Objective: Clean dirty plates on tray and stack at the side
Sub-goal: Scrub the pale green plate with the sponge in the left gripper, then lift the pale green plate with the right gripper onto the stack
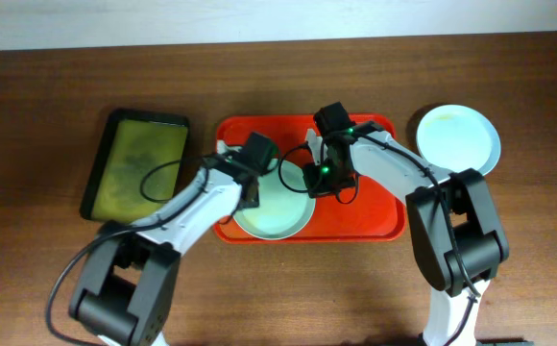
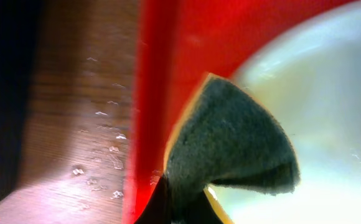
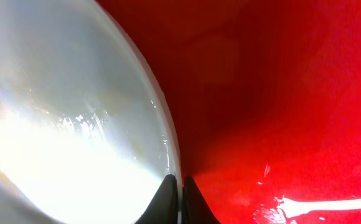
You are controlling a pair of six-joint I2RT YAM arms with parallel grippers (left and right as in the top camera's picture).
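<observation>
Tray (image 1: 365,219) seen from overhead sits mid-table (image 1: 48,96), with one plate (image 1: 277,219) at its left end and a second plate (image 1: 458,137) off it, on the wood to the right. Left wrist: left gripper (image 2: 175,208) is clamped on a sponge (image 2: 230,143), which is moving over the plate's edge. Right wrist: right gripper (image 3: 181,198) pinches the plate's rim, its fingers nearly together.
</observation>
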